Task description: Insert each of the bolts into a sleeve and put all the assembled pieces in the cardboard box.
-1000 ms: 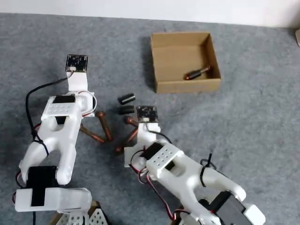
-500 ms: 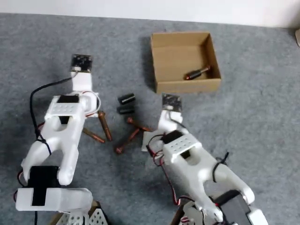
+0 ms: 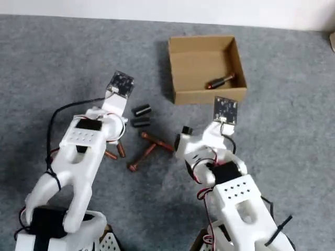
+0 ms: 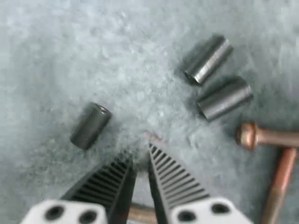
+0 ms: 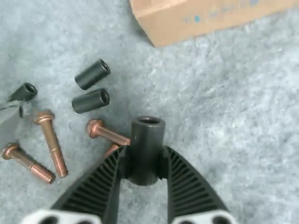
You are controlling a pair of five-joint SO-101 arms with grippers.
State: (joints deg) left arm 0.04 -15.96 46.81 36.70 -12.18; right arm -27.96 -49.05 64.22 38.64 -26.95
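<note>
Grey felt-like cloth (image 3: 63,57) covers the table in the high view. The box (image 3: 178,68) sits at the far side with one assembled piece (image 3: 220,81) lying inside, near its front wall. Two loose sleeves (image 3: 141,110) lie side by side in front of the box's left corner. Nearer the arms, four bolts (image 3: 156,141) are scattered; two of them are partly under the left arm (image 3: 84,151). The right gripper (image 3: 181,140) is just right of the bolts and grips a held sleeve (image 3: 186,129), in front of the box and apart from it.

From the left wrist, the left gripper (image 4: 140,154) hangs over the cloth with its jaws barely apart, a narrow slit with nothing between them. One sleeve (image 4: 91,126) lies alone close beside its tips. The pair of sleeves (image 4: 225,98) lies farther off, next to two bolts (image 4: 246,135) whose shafts meet at an angle. Part of another bolt (image 4: 140,213) shows under the jaws.

From the right wrist, the right gripper (image 5: 145,156) is clamped on the held sleeve (image 5: 148,135), which stands on end with its open bore showing. Beyond it on the cloth lie four bolts (image 5: 46,140), one mostly hidden, the two sleeves (image 5: 90,101) and the lone sleeve (image 5: 24,92). The box's corner (image 5: 210,18) is farther off.
</note>
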